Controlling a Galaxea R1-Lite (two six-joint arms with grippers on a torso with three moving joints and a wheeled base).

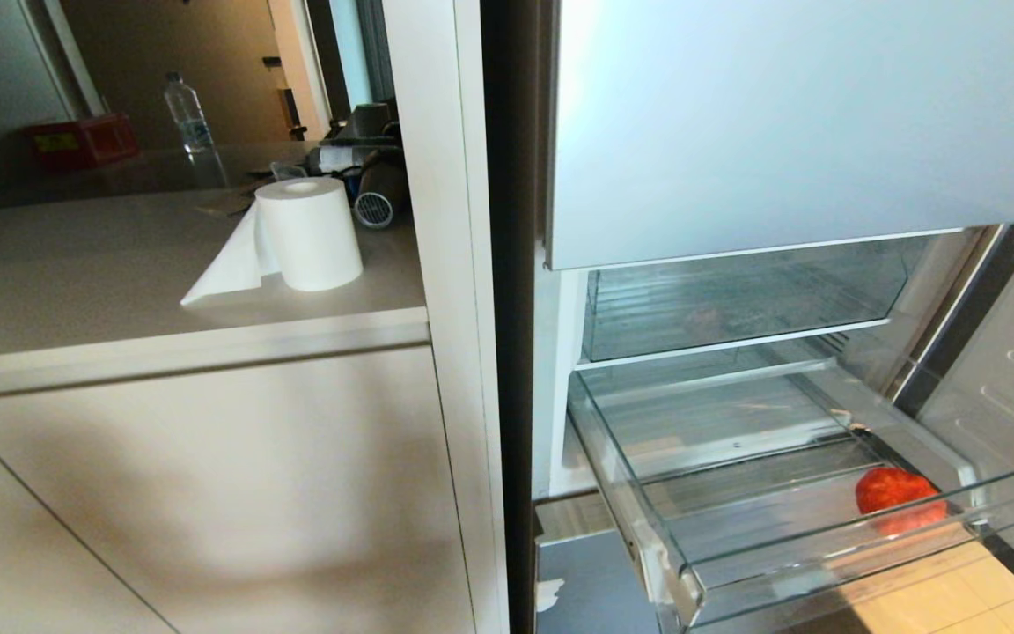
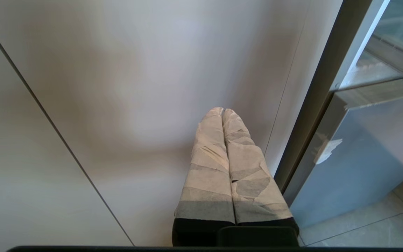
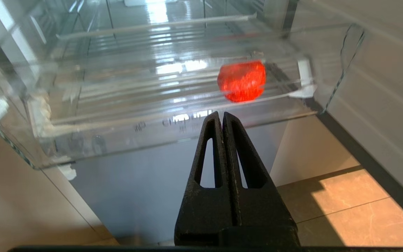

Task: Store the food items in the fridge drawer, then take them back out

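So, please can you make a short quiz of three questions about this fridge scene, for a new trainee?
1. True or false: the fridge drawer is pulled out.
2. How many red food pieces are visible inside it?
A) none B) one C) two
3. Fill in: the right gripper is ____ and holds nothing, out in front of the drawer's front wall.

Key
1. True. It juts out from the fridge.
2. B. One red piece lies near the front wall, toward the robot's right; a second cannot be seen.
3. Shut. The left gripper is shut too, facing the cabinet door.
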